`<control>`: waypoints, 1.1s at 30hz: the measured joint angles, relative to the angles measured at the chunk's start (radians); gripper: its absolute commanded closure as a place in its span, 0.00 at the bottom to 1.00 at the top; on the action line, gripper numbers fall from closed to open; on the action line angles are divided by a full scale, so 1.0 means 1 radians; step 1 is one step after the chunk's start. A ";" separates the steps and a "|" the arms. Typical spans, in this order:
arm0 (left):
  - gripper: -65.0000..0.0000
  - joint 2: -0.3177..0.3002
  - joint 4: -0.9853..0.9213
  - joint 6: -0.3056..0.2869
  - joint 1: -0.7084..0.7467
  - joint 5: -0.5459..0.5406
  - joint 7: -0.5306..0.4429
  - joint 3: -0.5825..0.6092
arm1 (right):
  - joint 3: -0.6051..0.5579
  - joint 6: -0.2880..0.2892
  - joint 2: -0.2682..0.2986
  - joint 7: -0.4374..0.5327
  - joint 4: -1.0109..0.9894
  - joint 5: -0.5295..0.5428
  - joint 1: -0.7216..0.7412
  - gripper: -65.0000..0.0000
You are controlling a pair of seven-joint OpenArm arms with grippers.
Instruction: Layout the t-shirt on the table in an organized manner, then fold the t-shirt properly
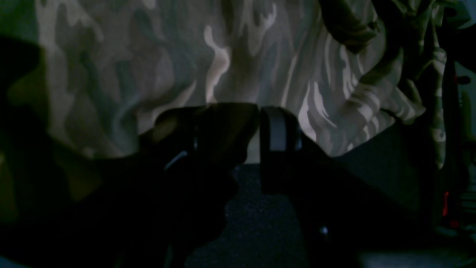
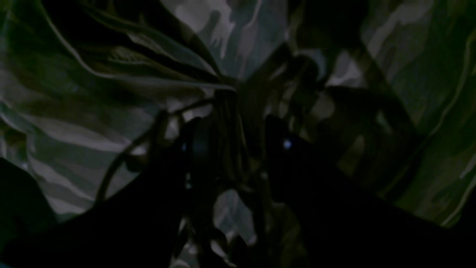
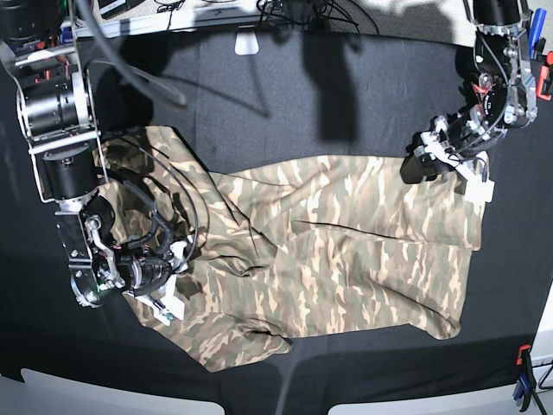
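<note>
The camouflage t-shirt (image 3: 346,251) lies spread but creased on the black table (image 3: 259,95). Its left part is bunched and its right part is flatter. My left gripper (image 3: 416,164) is at the shirt's far right corner. In the left wrist view the left gripper (image 1: 259,130) is part open, with the t-shirt (image 1: 148,67) beyond its fingers. My right gripper (image 3: 171,278) is above the shirt's rumpled left side. In the dim right wrist view the right gripper (image 2: 238,149) is part open above folds of the t-shirt (image 2: 230,44).
A red and blue clamp (image 3: 524,380) stands at the table's near right edge, and another clamp (image 3: 544,73) is at the far right. A white object (image 3: 248,43) and cables (image 3: 294,13) lie along the far edge. Black cloth shows around the shirt.
</note>
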 measured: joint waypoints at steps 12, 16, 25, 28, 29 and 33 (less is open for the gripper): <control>0.70 0.000 0.000 0.000 0.000 0.000 0.000 0.000 | 0.000 0.000 0.000 0.033 -0.107 0.000 -0.002 0.69; 0.70 0.000 0.000 0.000 0.000 0.000 0.000 0.000 | 0.000 0.000 0.000 0.039 -0.114 0.045 0.000 0.69; 0.70 0.000 0.000 0.000 0.000 0.000 0.000 0.000 | 0.000 0.000 -0.015 0.033 -0.114 0.052 0.003 0.74; 0.70 0.000 0.000 0.000 0.000 0.000 0.000 0.000 | 0.000 0.000 -0.022 0.033 -0.114 0.056 0.003 0.88; 0.70 0.000 0.000 0.000 0.000 0.000 0.000 0.000 | 0.000 0.000 -0.021 0.033 -0.114 0.056 0.003 0.89; 0.70 0.000 0.000 0.000 0.000 0.000 0.000 0.000 | 0.000 0.000 -0.019 0.033 -0.114 0.056 0.003 0.91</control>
